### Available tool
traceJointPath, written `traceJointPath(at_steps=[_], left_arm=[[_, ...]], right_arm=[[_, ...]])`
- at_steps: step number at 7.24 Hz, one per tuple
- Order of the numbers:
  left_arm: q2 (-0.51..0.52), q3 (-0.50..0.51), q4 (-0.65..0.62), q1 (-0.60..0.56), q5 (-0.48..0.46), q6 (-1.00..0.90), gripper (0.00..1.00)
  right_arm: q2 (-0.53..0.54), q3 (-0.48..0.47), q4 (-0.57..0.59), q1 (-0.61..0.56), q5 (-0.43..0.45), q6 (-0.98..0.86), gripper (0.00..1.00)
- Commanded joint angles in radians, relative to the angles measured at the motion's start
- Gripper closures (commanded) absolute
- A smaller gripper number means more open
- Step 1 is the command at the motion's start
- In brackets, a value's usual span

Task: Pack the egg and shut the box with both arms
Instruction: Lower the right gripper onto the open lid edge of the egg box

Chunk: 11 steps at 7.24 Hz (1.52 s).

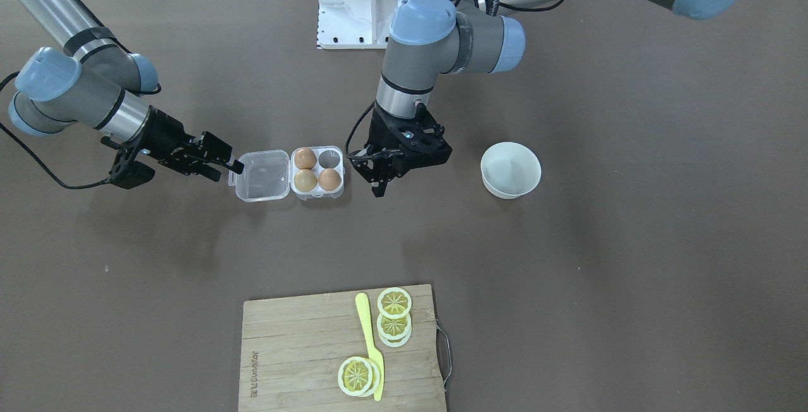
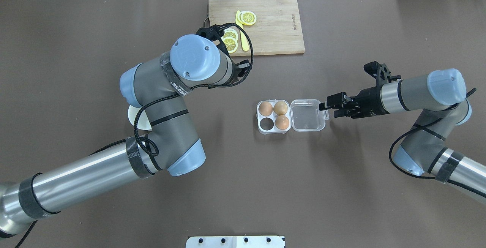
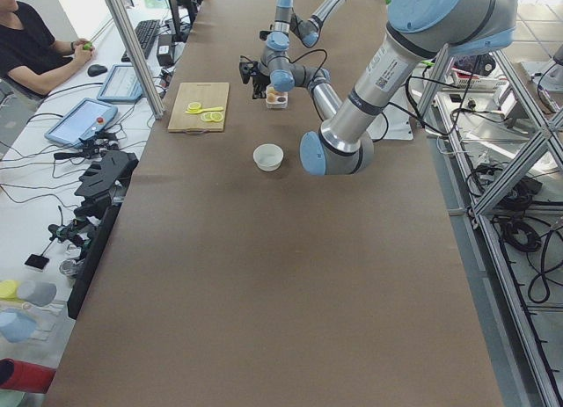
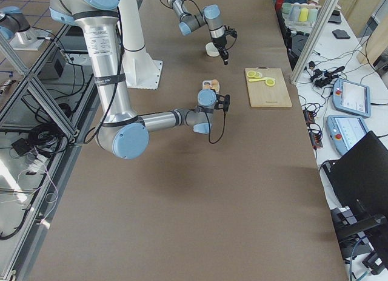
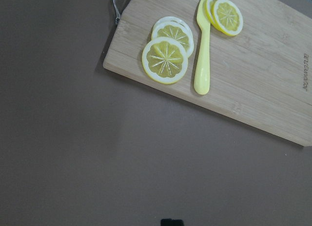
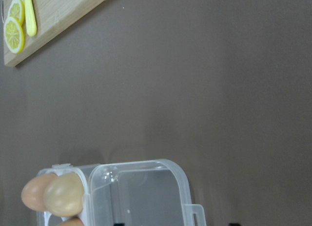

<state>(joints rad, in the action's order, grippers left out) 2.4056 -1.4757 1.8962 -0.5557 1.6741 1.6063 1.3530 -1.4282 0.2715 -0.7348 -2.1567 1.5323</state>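
Observation:
The box [image 1: 319,192] stands open at the table's middle, its clear lid [image 1: 264,175] lying flat beside the tray. Three of its cells hold eggs. The pinkish-orange egg [image 1: 329,178] [image 2: 265,108] sits in the cell nearest my left gripper [image 1: 379,188], which hangs pointing down just beside the tray, shut and holding nothing. My right gripper [image 1: 230,166] [image 2: 326,107] is open, level with the lid's outer edge and a little short of its latch tab [image 2: 327,116]. One cell [image 2: 267,124] is vacant.
An empty white bowl [image 1: 510,169] stands beyond the left arm, half hidden under that arm in the overhead view. A wooden cutting board [image 1: 284,349] with lemon slices [image 1: 394,303] and a yellow knife [image 1: 369,342] lies at the operators' edge.

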Motion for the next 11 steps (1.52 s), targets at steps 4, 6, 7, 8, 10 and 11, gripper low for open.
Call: traceJointPath(at_steps=[4, 6, 7, 8, 10, 11], left_arm=[[0.0, 0.002, 0.001, 0.0, -0.001, 0.0, 1.0], [0.0, 0.002, 0.001, 0.0, -0.001, 0.0, 1.0], [0.0, 0.002, 0.001, 0.0, -0.001, 0.0, 1.0], [0.0, 0.002, 0.003, 0.0, -0.001, 0.0, 1.0], [0.0, 0.002, 0.003, 0.0, -0.001, -0.003, 1.0], [0.0, 0.002, 0.003, 0.0, -0.001, -0.003, 1.0]], right_arm=[[-0.008, 0.022, 0.0, 0.012, 0.001, -0.001, 0.33], [-0.008, 0.022, 0.0, 0.015, 0.0, -0.003, 0.43], [-0.008, 0.022, 0.0, 0.015, 0.0, -0.003, 0.43], [-0.009, 0.02, -0.002, 0.015, 0.0, -0.003, 0.43], [-0.011, 0.015, -0.002, 0.014, -0.015, -0.001, 0.43], [-0.011, 0.015, -0.002, 0.014, -0.017, -0.001, 0.43]])
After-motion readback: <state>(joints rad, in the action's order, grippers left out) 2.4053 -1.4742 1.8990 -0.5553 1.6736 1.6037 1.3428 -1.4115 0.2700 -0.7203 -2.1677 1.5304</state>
